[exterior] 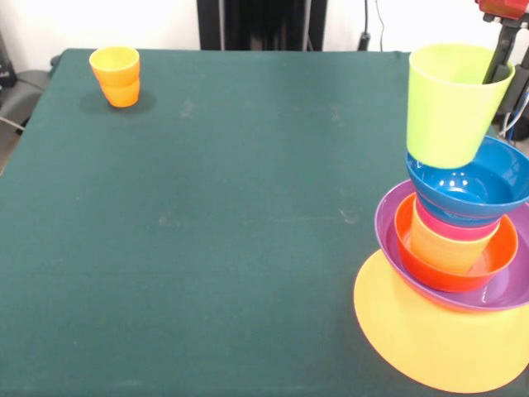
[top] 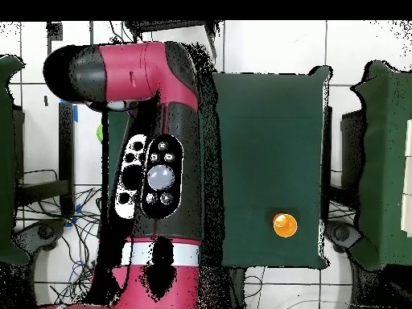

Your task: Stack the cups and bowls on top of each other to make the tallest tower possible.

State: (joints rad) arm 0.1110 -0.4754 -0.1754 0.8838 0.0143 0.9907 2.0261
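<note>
Tool (exterior: 501, 33) holding lime green cup (exterior: 453, 103)

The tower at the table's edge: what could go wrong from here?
1. The lime green cup is held tilted over the blue bowl, so it may slide off when let go.
2. The tower stands on an orange-yellow plate at the table edge; a nudge might send it over.
3. The orange cup stands far away at the opposite corner, so fetching it means a long carry.

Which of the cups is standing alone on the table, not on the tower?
The orange cup, alone near the table's far left corner in the front view. The lime green cup hangs tilted over the tower, held in the gripper.
</note>
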